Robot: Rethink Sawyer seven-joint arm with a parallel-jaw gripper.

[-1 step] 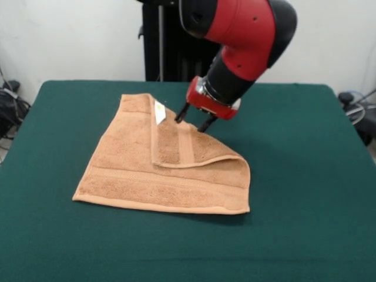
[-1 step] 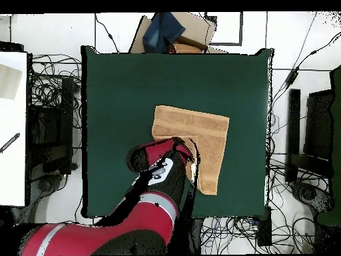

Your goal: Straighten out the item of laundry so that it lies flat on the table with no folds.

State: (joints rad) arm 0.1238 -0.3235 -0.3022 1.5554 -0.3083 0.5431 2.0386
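Note:
The item of laundry, a tan terry towel (image 1: 147, 176) (image 2: 200, 130), lies on the green table (image 1: 305, 194) (image 2: 120, 100). One corner is folded over onto the rest, making a triangular flap with a small white tag (image 1: 159, 111) near its far end. My gripper (image 1: 193, 119) hangs over the flap's far edge, its two black fingers (image 1: 181, 113) spread apart with their tips at the cloth and nothing between them. In the overhead view the red arm (image 2: 160, 170) covers the gripper and part of the towel.
Cables and dark equipment (image 2: 50, 113) lie on the floor around the table. A cardboard box with blue cloth (image 2: 174, 32) stands past one table edge. A white surface (image 2: 12, 127) sits beside the table in the overhead view.

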